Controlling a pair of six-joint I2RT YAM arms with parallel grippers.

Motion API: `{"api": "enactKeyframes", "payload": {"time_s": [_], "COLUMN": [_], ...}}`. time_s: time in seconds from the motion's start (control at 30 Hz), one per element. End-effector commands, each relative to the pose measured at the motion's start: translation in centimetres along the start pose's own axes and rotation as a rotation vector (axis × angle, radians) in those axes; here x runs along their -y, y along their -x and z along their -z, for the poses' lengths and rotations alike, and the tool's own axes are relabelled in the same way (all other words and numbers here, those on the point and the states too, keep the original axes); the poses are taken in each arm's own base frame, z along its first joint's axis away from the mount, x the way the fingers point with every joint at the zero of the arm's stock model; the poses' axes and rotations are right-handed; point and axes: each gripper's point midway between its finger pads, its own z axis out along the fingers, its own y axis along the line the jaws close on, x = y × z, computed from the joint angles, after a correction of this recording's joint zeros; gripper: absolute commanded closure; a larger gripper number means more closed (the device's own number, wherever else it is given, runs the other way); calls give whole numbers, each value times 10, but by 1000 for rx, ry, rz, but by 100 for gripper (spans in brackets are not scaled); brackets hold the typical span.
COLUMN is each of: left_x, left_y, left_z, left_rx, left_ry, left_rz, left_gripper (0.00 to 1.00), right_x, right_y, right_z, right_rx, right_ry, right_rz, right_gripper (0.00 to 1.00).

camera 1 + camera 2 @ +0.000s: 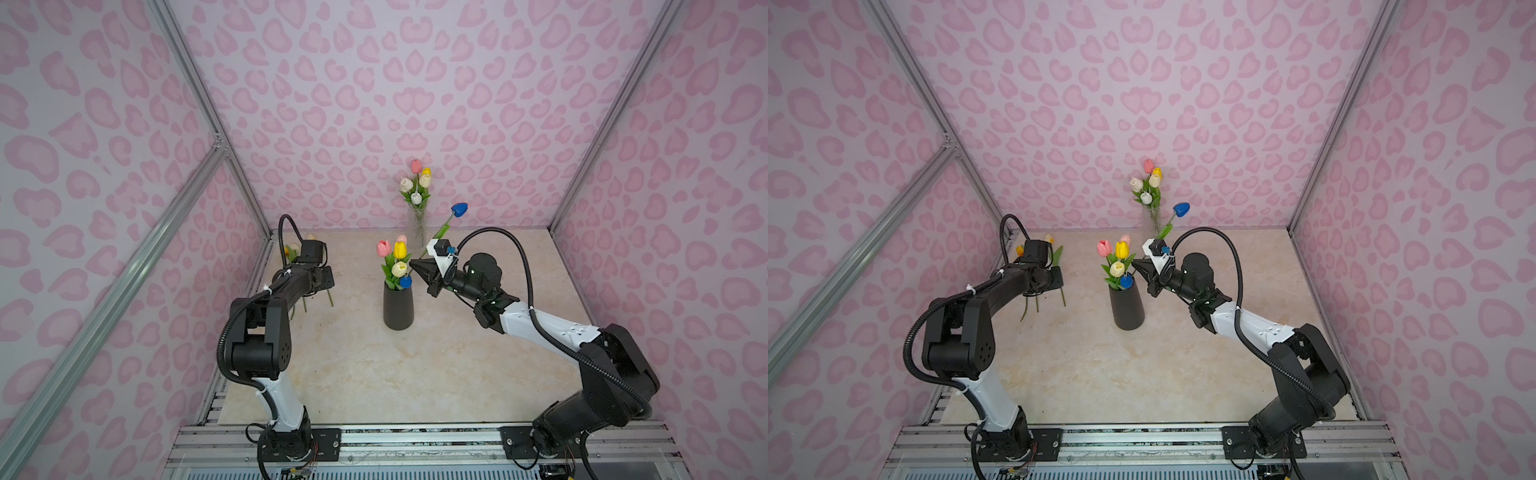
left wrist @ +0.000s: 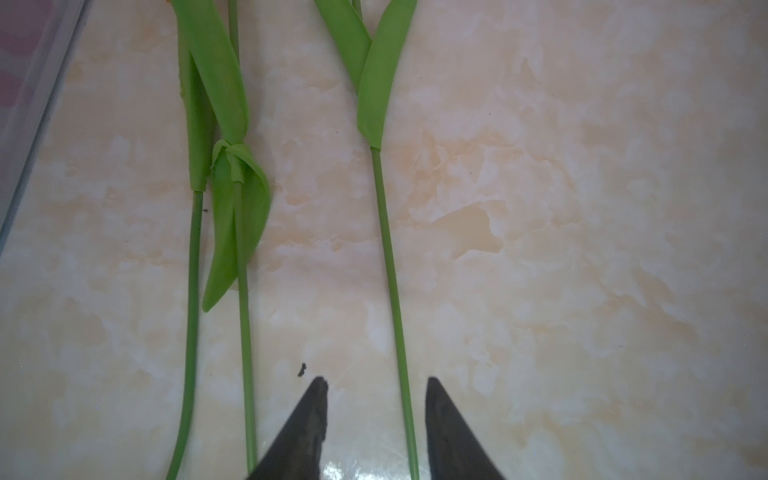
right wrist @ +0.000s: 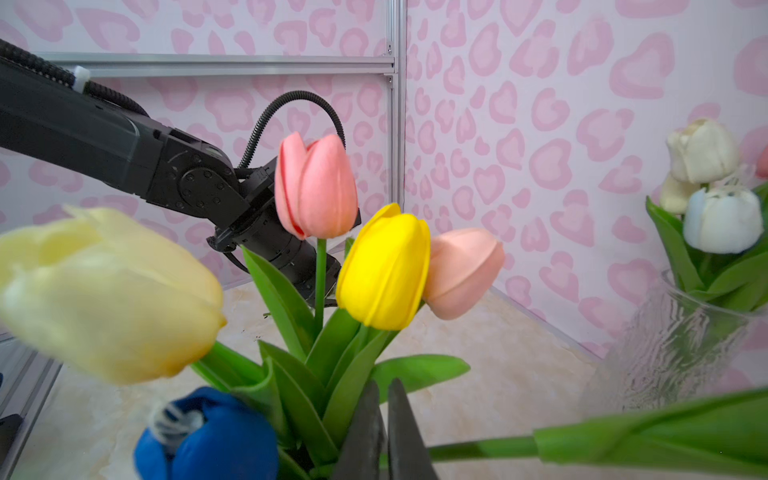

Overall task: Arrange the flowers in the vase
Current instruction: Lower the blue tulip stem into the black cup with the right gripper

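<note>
Right wrist view: the right gripper (image 3: 384, 388) clamps a blue tulip (image 1: 459, 209) by its stem, just beside the dark vase (image 1: 398, 309) holding five flowers (image 1: 397, 257). The left gripper (image 2: 376, 384), jaws parted, straddles one of three stems (image 2: 395, 311) lying on the table (image 1: 374, 374). More tulips (image 1: 417, 183) fill a glass vase (image 1: 417, 226) at the back wall (image 1: 415, 83).

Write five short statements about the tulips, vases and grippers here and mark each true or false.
1. The right gripper is shut on the stem of a blue tulip. True.
2. The dark vase is empty. False: it holds pink, yellow, cream and blue tulips.
3. Three stems lie on the table by the left gripper. True.
4. The left gripper's jaws clamp a stem. False: they stand open, one stem between them.
5. The glass vase lies on its side. False: it stands upright with its own bunch.
</note>
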Motion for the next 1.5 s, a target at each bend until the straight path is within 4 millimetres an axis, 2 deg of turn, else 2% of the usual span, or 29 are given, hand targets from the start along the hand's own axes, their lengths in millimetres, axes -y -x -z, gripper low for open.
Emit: {"api": "enactKeyframes", "payload": {"time_s": [0.0, 0.27, 0.33, 0.43, 0.53, 0.6, 0.7, 0.77, 0.9, 1.07, 1.23, 1.3, 1.47], "left_x": [-1, -1, 0, -1, -2, -3, -3, -4, -4, -4, -5, -5, -4], "left_y": [10, 12, 14, 17, 17, 15, 8, 5, 4, 7, 6, 6, 8], "left_z": [9, 9, 10, 12, 11, 8, 0, -3, -4, 2, 4, 5, 7], "left_rx": [34, 46, 51, 59, 56, 40, 6, -5, -15, 0, 2, 4, 9], "left_ry": [9, 7, 4, 8, 15, 23, 26, 33, 32, 27, 28, 31, 24], "left_rz": [-7, -12, -12, -14, -12, -10, -3, -1, -4, -4, -10, -13, -15], "left_gripper": [60, 63, 63, 63, 63, 62, 60, 60, 59, 59, 59, 59, 59], "right_x": [0, -14, -20, -19, -6, 6, 40, 52, 51, 39, 39, 42, 51], "right_y": [11, 22, 31, 45, 58, 57, 42, 35, 30, 34, 28, 26, 18], "right_z": [-1, 11, 15, 23, 42, 54, 66, 71, 55, 33, 14, 8, 1], "right_rx": [17, -5, -3, 5, 54, 80, 100, 126, 102, 122, 106, 101, 94], "right_ry": [-13, -3, -4, -54, -144, -181, -232, -229, -160, -30, -20, -32, -72], "right_rz": [15, 37, 49, 12, -68, -157, -366, -448, -486, -506, -512, -511, -519], "right_gripper": [92, 92, 86, 80, 70, 64, 59, 53, 44, 42, 42, 44, 61]}}
